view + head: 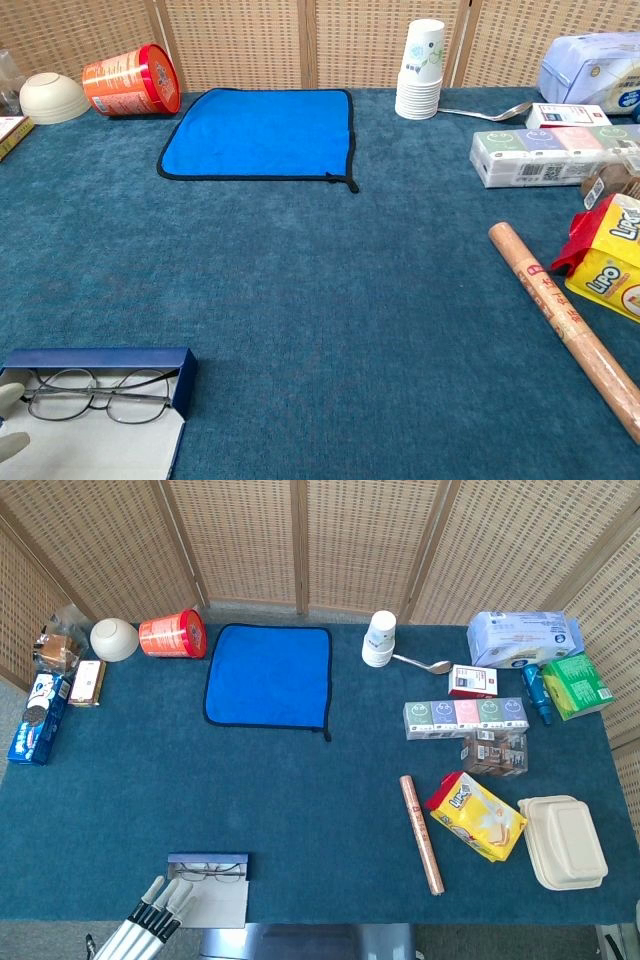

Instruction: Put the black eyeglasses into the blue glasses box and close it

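Note:
The blue glasses box (207,860) lies open at the table's near left edge, its pale lid (218,907) folded toward me. The black eyeglasses (206,873) rest inside it, folded flat. In the chest view the box's blue wall (100,358) frames the eyeglasses (95,400) at the bottom left. My left hand (150,920) comes up from below the table edge with straight fingers, their tips at the lid's left side; pale fingertips (8,398) show at the frame's left border. It holds nothing. My right hand just shows at the head view's bottom right edge.
A blue cloth (268,675) lies at the back centre, with a red can (172,634) and a white bowl (114,638) to its left. Paper cups (379,638), a spoon, tissue packs, a brown roll (422,833), a yellow snack bag (477,815) and a takeaway box (565,842) crowd the right side.

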